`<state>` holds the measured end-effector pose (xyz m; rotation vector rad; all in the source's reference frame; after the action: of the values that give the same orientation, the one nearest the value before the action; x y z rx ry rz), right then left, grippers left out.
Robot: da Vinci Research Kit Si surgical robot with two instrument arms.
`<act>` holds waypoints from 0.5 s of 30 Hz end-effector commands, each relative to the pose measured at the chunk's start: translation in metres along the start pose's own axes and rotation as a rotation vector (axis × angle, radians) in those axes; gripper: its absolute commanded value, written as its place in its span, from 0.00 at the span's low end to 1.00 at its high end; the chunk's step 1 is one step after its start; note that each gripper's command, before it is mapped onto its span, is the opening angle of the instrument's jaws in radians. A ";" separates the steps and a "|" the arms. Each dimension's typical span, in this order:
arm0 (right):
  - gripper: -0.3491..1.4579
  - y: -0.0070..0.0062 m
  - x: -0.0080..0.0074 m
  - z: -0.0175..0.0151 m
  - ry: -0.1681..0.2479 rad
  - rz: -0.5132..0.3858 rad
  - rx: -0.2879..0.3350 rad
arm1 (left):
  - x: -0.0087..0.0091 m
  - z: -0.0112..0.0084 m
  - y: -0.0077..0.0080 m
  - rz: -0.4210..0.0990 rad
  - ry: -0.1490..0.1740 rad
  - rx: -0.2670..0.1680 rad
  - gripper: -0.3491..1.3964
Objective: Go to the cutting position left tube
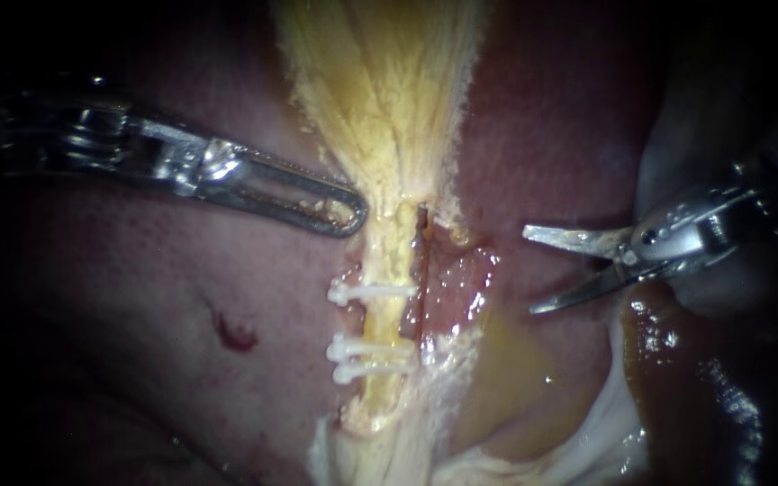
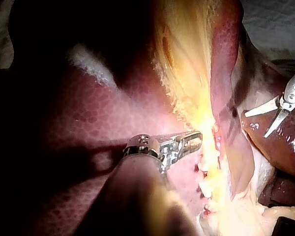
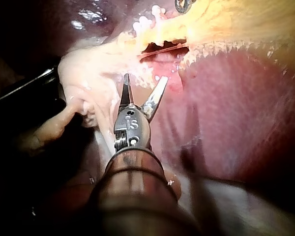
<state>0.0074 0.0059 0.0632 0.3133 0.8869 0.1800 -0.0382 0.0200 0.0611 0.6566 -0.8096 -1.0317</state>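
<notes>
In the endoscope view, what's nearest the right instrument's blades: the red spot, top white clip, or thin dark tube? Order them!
From the right instrument:
1. Thin dark tube, beside the yellow tube.
2. Top white clip, across the yellow tube.
3. Red spot, far left on the liver.

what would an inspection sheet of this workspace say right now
surface: liver, wet, with one red spot
job's things: left tube carries three clips, one above and two below, with a bare stretch between them
clutter: yellow fluid pooled beside the tube
end effectors: left instrument, jaws shut, tip at the edge of the yellow tissue; right instrument, blades open, apart from the tube
cables: nothing seen
surroundings: pale cloth beyond the liver
</notes>
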 end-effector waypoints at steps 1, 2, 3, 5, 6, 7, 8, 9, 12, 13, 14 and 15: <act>0.99 0.0000 0.0000 0.0000 0.000 -0.001 0.001 | 0.0000 -0.0003 -0.0001 0.000 0.000 0.001 0.00; 0.99 0.0000 0.0000 0.0000 0.000 -0.001 0.001 | 0.0000 -0.0007 -0.0002 0.000 0.001 0.002 0.00; 0.99 0.0000 0.0000 0.0000 0.000 -0.001 0.001 | -0.0001 -0.0010 -0.0003 -0.001 0.003 0.004 0.00; 0.99 0.0000 0.0000 -0.0001 0.000 -0.001 0.001 | -0.0004 -0.0020 -0.0004 -0.002 0.004 0.007 0.00; 0.99 0.0000 0.0000 -0.0001 0.000 -0.001 0.001 | -0.0005 -0.0025 -0.0005 -0.003 0.003 0.005 0.00; 0.99 0.0000 0.0000 -0.0001 0.000 -0.001 0.001 | -0.0006 -0.0031 -0.0005 -0.003 -0.001 0.000 0.00; 0.99 0.0000 0.0000 -0.0001 0.000 -0.001 0.001 | -0.0008 -0.0039 -0.0005 -0.004 -0.004 -0.003 0.00; 0.99 0.0000 0.0000 -0.0001 0.000 -0.001 0.001 | -0.0008 -0.0046 -0.0005 -0.005 -0.006 -0.005 0.00; 0.99 0.0001 0.0000 -0.0002 -0.001 0.000 -0.002 | -0.0006 -0.0065 -0.0001 -0.005 -0.015 -0.016 0.00; 0.99 0.0001 0.0000 -0.0002 -0.001 0.000 -0.001 | -0.0006 -0.0070 0.0000 -0.005 -0.017 -0.019 0.00; 0.99 0.0001 0.0001 -0.0002 -0.001 0.000 -0.001 | -0.0006 -0.0075 0.0001 -0.005 -0.016 -0.022 0.00; 0.99 0.0001 0.0001 -0.0002 0.000 0.000 0.002 | -0.0006 -0.0079 0.0002 -0.006 -0.019 -0.026 0.00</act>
<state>0.0072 0.0060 0.0631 0.3143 0.8868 0.1792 -0.0316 0.0214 0.0567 0.6305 -0.8093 -1.0518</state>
